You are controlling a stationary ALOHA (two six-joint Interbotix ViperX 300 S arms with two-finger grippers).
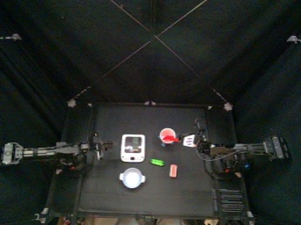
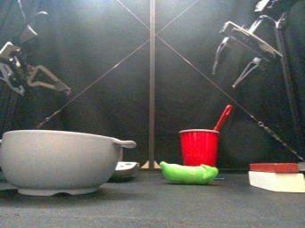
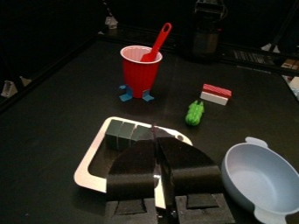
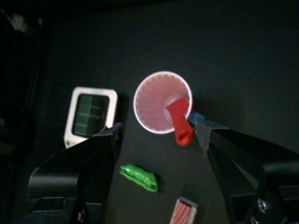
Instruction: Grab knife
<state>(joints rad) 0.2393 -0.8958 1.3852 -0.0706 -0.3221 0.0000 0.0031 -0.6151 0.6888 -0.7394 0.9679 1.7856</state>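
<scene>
One knife (image 4: 183, 122), red handle up, stands in cup (image 4: 160, 101) at bench (image 3: 70, 96) centre-right, so the handle is free to grasp. Right gripper (image 4: 158, 144) hovers above it, jaws wide, empty. Left gripper (image 3: 163, 179) closed, empty, resting at left.

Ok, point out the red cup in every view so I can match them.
Top: red cup at the table's middle, right of the white tray.
Front: centre, red handle leaning out of it, green toy before it.
Left wrist: upper middle, beyond the tray.
Right wrist: centre, seen from above between the open jaws.
Shared landmark: the green toy beside the cup.
</scene>
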